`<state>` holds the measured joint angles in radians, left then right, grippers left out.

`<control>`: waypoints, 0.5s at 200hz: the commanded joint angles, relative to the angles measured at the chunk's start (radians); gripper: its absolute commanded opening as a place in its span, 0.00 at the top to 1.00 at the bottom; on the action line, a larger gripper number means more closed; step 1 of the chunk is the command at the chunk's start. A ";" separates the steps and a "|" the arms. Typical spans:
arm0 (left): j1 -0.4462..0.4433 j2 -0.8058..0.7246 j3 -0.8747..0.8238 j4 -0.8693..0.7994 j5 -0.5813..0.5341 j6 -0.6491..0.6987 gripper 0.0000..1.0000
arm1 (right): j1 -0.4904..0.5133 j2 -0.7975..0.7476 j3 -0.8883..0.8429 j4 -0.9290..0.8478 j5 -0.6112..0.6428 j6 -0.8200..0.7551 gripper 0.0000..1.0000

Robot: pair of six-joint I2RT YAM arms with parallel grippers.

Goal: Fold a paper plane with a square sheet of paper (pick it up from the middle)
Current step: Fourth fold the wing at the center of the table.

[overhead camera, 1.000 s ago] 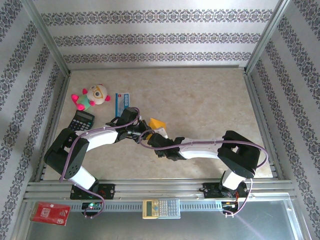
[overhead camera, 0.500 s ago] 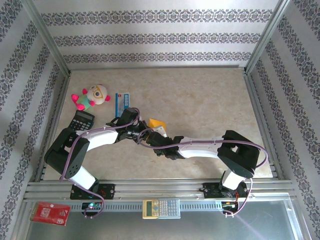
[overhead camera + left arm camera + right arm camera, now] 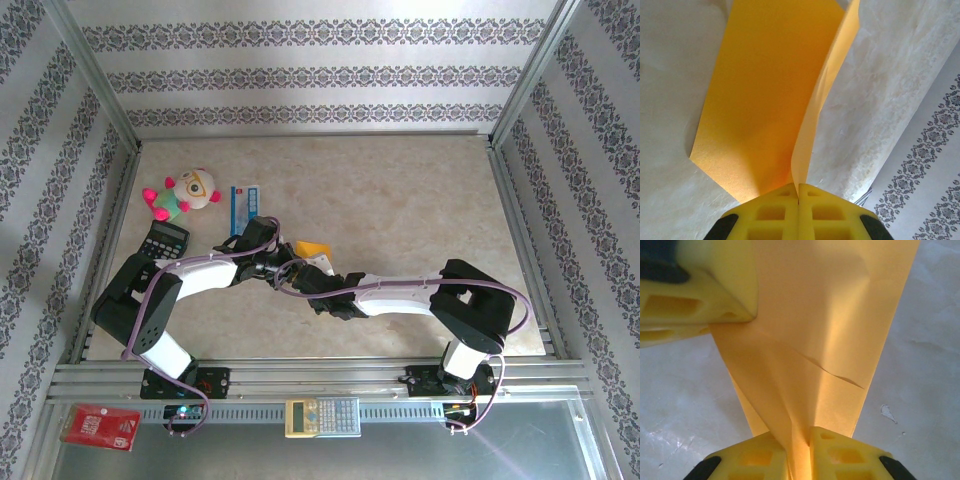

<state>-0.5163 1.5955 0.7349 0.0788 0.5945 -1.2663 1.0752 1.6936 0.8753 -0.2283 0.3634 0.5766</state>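
Note:
The orange-yellow sheet of paper is held off the table between both grippers, left of centre. In the left wrist view the paper is bent into two flaps that meet at my left gripper, which is shut on the fold. In the right wrist view the paper shows a slanted crease and narrows down into my right gripper, whose fingers are still closing on it. The left gripper's yellow fingers grip the sheet's upper left part there. From above, the left gripper and right gripper sit close together.
A plush toy, a blue-and-white packet and a black calculator lie at the table's left. A beige calculator and a red item rest on the front rail. Patterned walls enclose the table.
The right gripper's jaws have narrowed onto the paper. Both arms and the paper have barely shifted.

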 commanded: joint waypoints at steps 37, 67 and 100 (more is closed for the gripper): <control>-0.010 0.001 0.008 -0.036 -0.012 0.027 0.93 | -0.035 -0.051 -0.032 -0.001 0.029 -0.031 0.94; -0.009 -0.037 0.018 -0.099 -0.059 0.082 0.76 | -0.065 -0.097 -0.074 0.056 -0.042 -0.085 0.99; -0.008 -0.134 0.040 -0.201 -0.134 0.175 0.60 | -0.105 -0.143 -0.121 0.106 -0.139 -0.152 1.00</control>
<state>-0.5171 1.5547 0.7372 -0.0017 0.5442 -1.1839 0.9962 1.5955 0.7898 -0.1673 0.3004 0.4927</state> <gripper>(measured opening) 0.367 0.049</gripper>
